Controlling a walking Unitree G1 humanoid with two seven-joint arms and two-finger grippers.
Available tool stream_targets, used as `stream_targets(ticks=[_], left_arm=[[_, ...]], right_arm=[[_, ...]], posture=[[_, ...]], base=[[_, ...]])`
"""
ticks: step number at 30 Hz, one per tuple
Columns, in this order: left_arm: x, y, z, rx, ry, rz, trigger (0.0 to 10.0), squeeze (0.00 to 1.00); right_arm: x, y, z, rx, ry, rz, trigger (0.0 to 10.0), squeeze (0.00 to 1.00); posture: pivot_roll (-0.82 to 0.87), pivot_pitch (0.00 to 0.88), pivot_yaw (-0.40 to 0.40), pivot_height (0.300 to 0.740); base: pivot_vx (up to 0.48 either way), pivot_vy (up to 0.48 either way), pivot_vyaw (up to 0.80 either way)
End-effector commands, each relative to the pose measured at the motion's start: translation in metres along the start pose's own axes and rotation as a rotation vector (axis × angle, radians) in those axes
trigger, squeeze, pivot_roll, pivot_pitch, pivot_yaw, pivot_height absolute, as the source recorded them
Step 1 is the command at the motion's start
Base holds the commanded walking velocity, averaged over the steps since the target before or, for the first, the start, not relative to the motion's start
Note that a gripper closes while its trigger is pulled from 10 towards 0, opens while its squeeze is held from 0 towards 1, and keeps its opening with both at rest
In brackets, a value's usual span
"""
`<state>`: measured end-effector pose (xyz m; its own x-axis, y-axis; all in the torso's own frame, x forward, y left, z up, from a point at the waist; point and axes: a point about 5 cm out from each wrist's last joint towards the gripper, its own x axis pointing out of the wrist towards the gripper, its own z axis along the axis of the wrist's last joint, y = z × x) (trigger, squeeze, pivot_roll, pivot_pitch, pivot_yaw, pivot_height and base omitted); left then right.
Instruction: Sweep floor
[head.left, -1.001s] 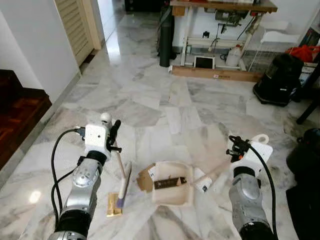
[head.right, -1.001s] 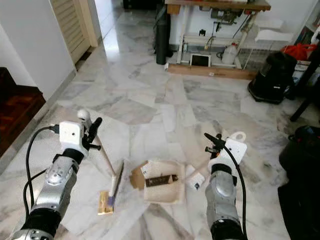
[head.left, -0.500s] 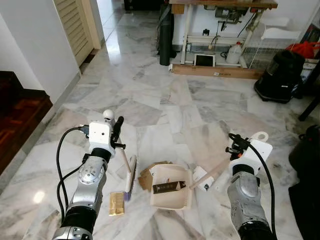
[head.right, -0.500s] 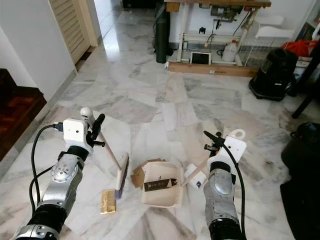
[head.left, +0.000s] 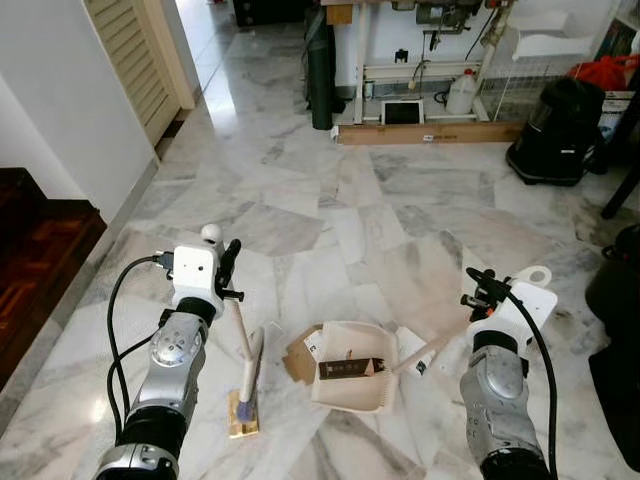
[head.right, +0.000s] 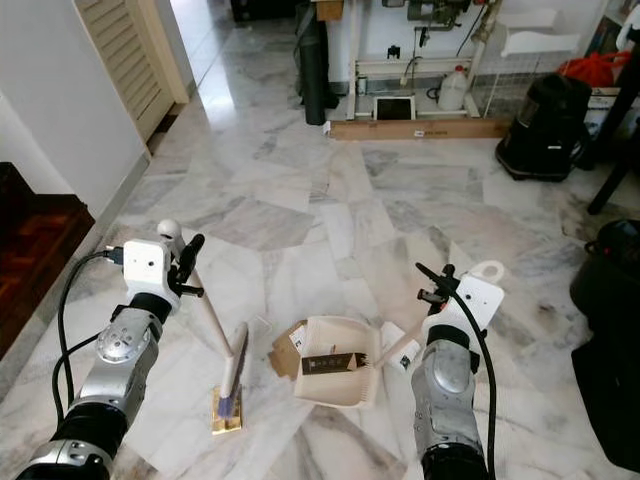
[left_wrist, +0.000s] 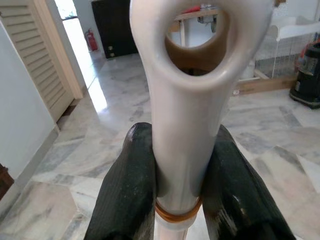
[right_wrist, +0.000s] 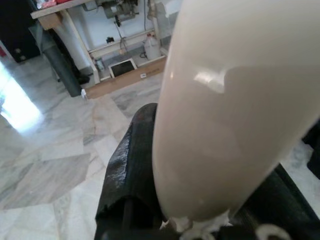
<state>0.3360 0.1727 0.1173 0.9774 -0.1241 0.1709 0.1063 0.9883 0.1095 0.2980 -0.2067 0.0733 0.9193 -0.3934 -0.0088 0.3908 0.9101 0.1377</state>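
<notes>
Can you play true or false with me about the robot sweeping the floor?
1. The left end effector grips the brush handle. True.
2. The dustpan is empty. False: a dark flat piece lies in it.
3. The brush head rests on a golden packet on the floor. True.
4. The right end effector holds nothing. False: it grips the dustpan's handle.
5. The brown cardboard scrap is far from the dustpan. False: it lies against its left edge.

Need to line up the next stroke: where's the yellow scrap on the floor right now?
In the left eye view, the yellow scrap lies on the marble floor at the robot's lower left, right at the brush head, left of the dustpan.
</notes>
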Motion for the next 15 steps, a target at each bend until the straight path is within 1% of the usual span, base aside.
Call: stream_targets(ticks=[1, 5, 6, 8, 12, 15], left_arm=[[0.001, 0.010, 0.007, 0.021, -0.046, 0.021, 10.0, 0.00], [0.001, 0.010, 0.005, 0.028, -0.038, 0.021, 10.0, 0.00], [0.000, 0.008, 0.003, 0.025, -0.028, 0.024, 10.0, 0.00], [-0.002, 0.009, -0.001, 0.037, -0.011, 0.029, 10.0, 0.00], [-0.006, 0.014, -0.002, 0.033, -0.017, 0.064, 10.0, 0.00], [-0.007, 0.016, -0.002, 0.040, -0.023, 0.079, 10.0, 0.00]], right_arm=[[0.004, 0.013, 0.017, 0.027, -0.076, 0.034, 10.0, 0.00], [0.003, 0.015, 0.018, 0.022, -0.080, 0.043, 10.0, 0.00], [0.004, 0.015, 0.017, 0.020, -0.073, 0.048, 10.0, 0.00], [0.004, 0.016, 0.015, 0.016, -0.064, 0.056, 10.0, 0.00], [0.008, 0.023, 0.018, 0.019, -0.068, 0.083, 10.0, 0.00], [0.009, 0.023, 0.019, 0.020, -0.065, 0.082, 10.0, 0.00]], posture=[[-0.19, 0.000, 0.111, 0.740], [-0.16, 0.000, 0.101, 0.740], [-0.14, 0.000, 0.088, 0.740], [-0.14, 0.000, 0.088, 0.740], [-0.10, 0.000, 0.061, 0.740], [-0.08, 0.000, 0.049, 0.740]], base=[[0.000, 0.000, 0.80], [0.000, 0.000, 0.80], [0.000, 0.000, 0.80], [0.000, 0.000, 0.80], [0.000, 0.000, 0.80], [0.000, 0.000, 0.80]])
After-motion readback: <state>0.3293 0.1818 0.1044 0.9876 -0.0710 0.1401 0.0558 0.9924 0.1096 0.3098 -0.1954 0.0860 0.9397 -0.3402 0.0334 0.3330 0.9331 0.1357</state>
